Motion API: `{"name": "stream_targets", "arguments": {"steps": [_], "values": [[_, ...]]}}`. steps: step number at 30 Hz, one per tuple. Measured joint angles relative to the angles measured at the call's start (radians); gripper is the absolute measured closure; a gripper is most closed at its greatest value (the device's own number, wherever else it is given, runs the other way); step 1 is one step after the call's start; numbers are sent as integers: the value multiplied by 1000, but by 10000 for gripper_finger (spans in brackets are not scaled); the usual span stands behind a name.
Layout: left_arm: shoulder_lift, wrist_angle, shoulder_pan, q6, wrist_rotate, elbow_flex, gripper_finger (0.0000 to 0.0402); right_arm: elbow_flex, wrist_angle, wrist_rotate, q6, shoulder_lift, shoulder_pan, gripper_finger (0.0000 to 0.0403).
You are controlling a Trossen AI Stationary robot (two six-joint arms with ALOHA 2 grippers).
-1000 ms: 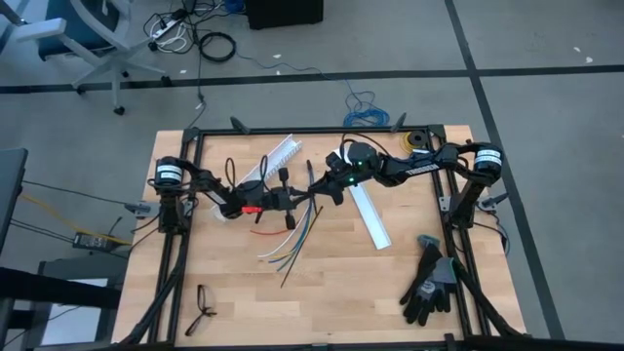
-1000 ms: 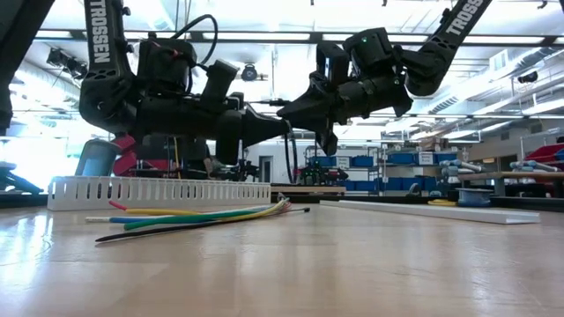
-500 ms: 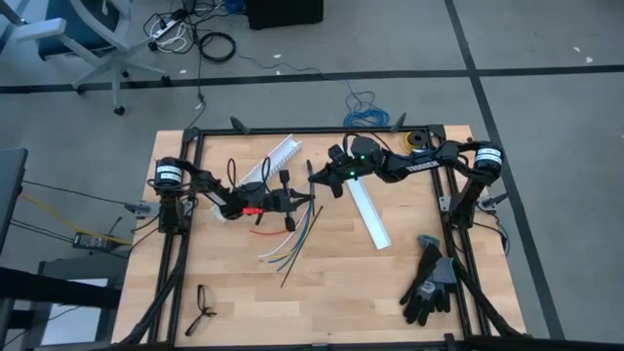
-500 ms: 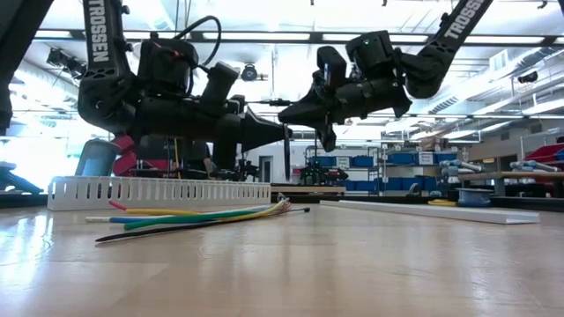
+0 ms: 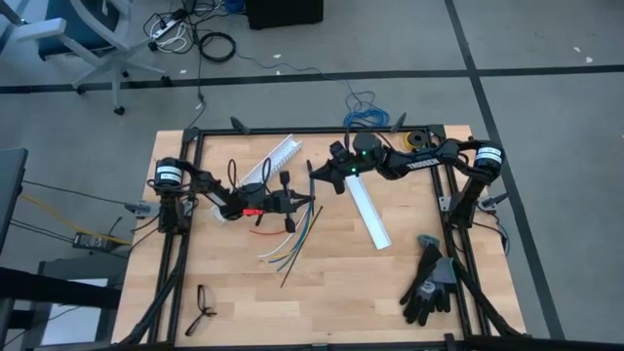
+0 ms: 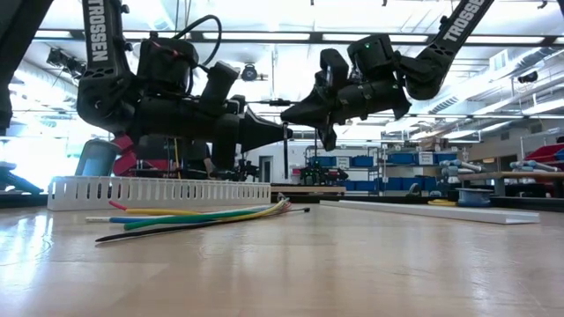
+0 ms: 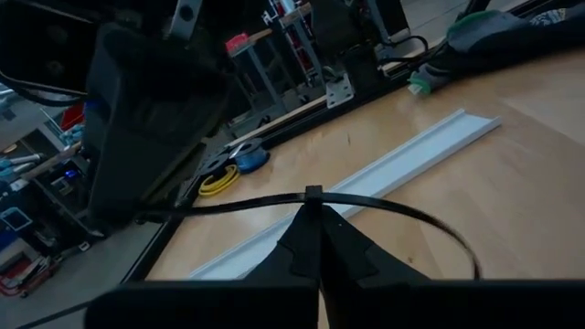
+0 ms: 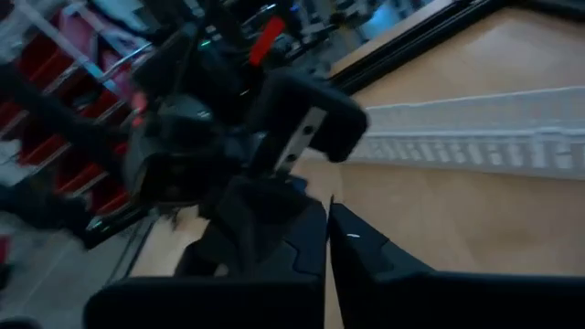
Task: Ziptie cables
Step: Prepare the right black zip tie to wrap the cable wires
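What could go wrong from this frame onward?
1. The left gripper pinches the zip tie only at its fingertips; the loop may slip.
2. The cables lie loose on the table below both raised grippers, outside the loop.
3. The right gripper is near the left; they may collide.

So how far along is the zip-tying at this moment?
Early. Done: the left gripper has picked up a thin black zip tie and is shut on it above the table. In hand: the right gripper, shut, is raised facing it, apparently working the tie's free end; I can't tell if it grips it. Left: the cables lie loose and fanned out, nothing around them.
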Motion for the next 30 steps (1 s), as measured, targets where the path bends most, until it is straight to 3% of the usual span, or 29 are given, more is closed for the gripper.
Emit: {"name": "stream_targets", "arguments": {"steps": [8,13,16,22,30], "values": [[-28,-25,-3,-48,-65,-7,400,0,-45,-46,14,0,1,322],[-157,-210,-3,-59,-109,-46,400,0,-83,-86,14,0,-17,289],[-272,-400,-3,-106,-126,-55,400,0,-134,-108,0,0,-31,288],[-472,-972,3,-153,-124,-18,400,0,-285,-110,-47,-21,-30,296],[-511,-1449,80,-210,-98,91,400,0,-333,-105,-46,-24,61,298]]}}
